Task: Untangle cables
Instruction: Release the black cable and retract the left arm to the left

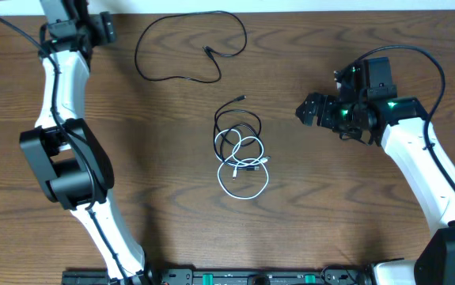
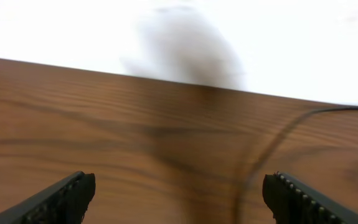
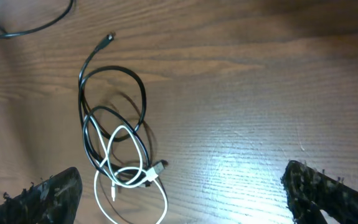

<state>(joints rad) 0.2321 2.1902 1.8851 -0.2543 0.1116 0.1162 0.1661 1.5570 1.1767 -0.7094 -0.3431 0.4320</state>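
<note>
Overhead: your left gripper [image 1: 100, 30] is near the loose black cable [image 1: 187, 47]. Your right gripper [image 1: 310, 111] faces the black-and-white tangle [image 1: 240, 150], apart from it.
Left wrist: jaws spread wide, holding nothing. The loose black cable, blurred, runs ahead, nearer one jaw.
Right wrist: jaws spread wide, empty. The tangle lies just ahead of one jaw tip, and the loose black cable lies beyond it.

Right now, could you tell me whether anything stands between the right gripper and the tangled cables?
Nothing visible does: only bare table lies between the open right gripper and the black-and-white tangle. The loose black cable lies farther back, off that path.
</note>
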